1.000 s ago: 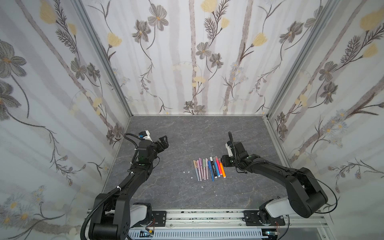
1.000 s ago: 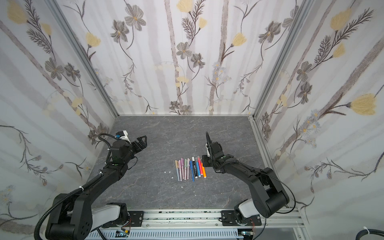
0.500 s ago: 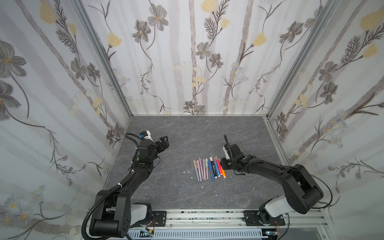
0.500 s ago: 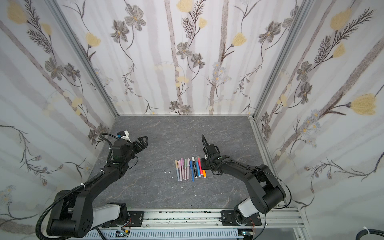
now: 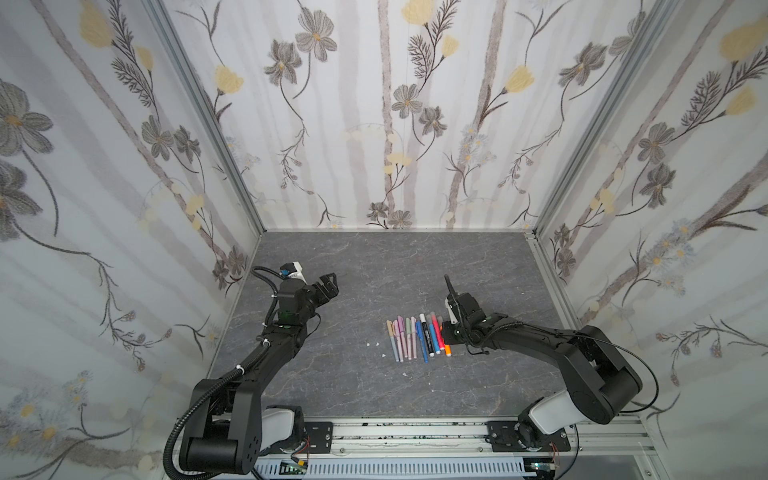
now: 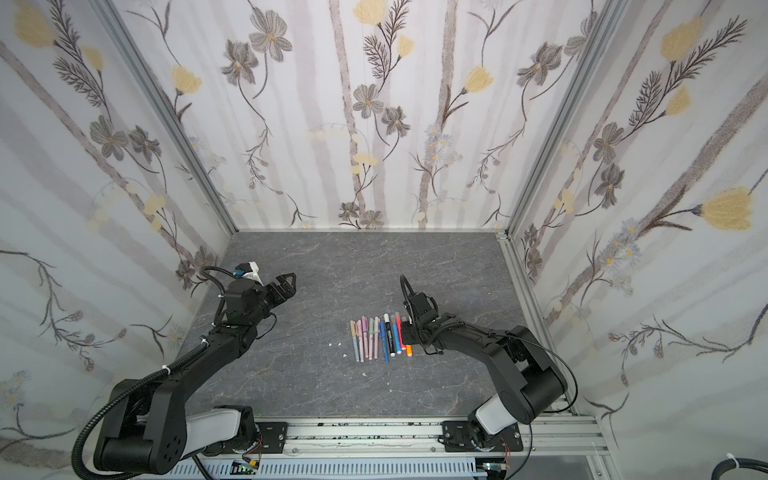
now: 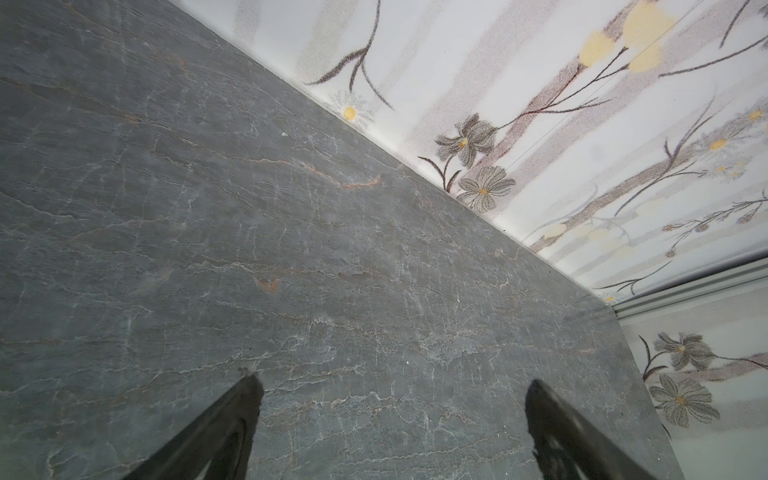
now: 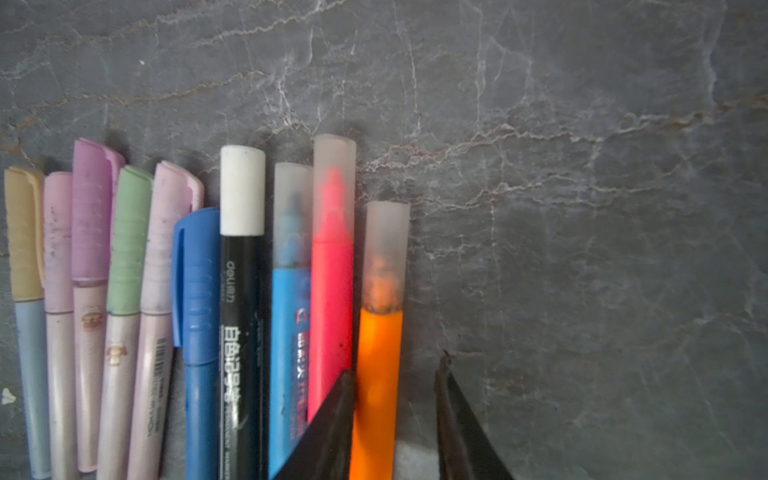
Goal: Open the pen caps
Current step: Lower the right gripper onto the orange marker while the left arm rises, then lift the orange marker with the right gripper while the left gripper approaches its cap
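Several pens (image 5: pixel 417 338) (image 6: pixel 380 338) lie side by side on the grey table, all capped. The right wrist view shows the pen caps: yellow (image 8: pixel 25 232), purple (image 8: pixel 91 212), green (image 8: pixel 131 241), blue (image 8: pixel 197 282), white (image 8: pixel 242 191) and frosted clear ones. My right gripper (image 8: pixel 395 368) (image 5: pixel 446 332) is low over the row's right end, open and straddling the orange pen (image 8: pixel 378 374). One finger (image 8: pixel 332 415) touches the barrel between it and the red pen (image 8: pixel 332 291); the other stands apart. My left gripper (image 7: pixel 394 382) (image 5: pixel 330 282) hangs open and empty at the far left.
Small white specks (image 5: pixel 376 344) lie on the table left of the pens. Flowered walls enclose the table on three sides, and a metal rail (image 5: pixel 415 432) runs along the front. Bare grey table (image 8: pixel 582 249) lies right of the orange pen.
My right gripper has moved left and down onto the right end of the pen row, and its jaws have narrowed around the orange pen. The left arm has not moved.
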Available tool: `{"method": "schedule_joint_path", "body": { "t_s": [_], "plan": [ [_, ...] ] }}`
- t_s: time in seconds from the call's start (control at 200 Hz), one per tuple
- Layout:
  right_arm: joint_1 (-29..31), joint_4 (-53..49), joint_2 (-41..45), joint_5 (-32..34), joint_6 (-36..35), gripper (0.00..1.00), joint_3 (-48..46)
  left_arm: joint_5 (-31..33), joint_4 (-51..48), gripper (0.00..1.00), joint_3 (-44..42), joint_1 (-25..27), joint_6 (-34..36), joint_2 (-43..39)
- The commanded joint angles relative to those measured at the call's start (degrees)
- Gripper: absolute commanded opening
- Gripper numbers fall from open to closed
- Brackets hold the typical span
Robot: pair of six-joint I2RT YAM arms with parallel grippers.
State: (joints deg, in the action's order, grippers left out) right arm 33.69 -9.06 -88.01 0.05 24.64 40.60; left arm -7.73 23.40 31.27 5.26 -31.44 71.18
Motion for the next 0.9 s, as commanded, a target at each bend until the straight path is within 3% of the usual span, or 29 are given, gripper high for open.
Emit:
{"method": "schedule_joint_path", "body": {
  "t_s": [0.0, 0.5, 0.729, 0.894],
  "plan": [
    [0.5, -0.2, -0.5, 1.6, 1.0, 0.31, -0.6, -0.2, 0.3, 0.99, 0.6, 0.0, 0.1, 0.2],
    [1.0, 0.5, -0.2, 1.4, 1.5, 0.17, -3.4, -3.8, -2.8, 0.95, 3.9, 1.8, 0.2, 0.7],
    [0.4, -0.3, 4.2, -0.4, -1.8, 0.13, -2.2, -9.1, -8.2, 0.92, 11.0, 7.3, 2.6, 5.5],
    [-0.3, -1.0, 10.5, -1.5, -6.4, 0.12, 0.0, -17.7, -10.0, 0.91, 16.5, 13.2, 2.7, 10.6]
  ]
}}
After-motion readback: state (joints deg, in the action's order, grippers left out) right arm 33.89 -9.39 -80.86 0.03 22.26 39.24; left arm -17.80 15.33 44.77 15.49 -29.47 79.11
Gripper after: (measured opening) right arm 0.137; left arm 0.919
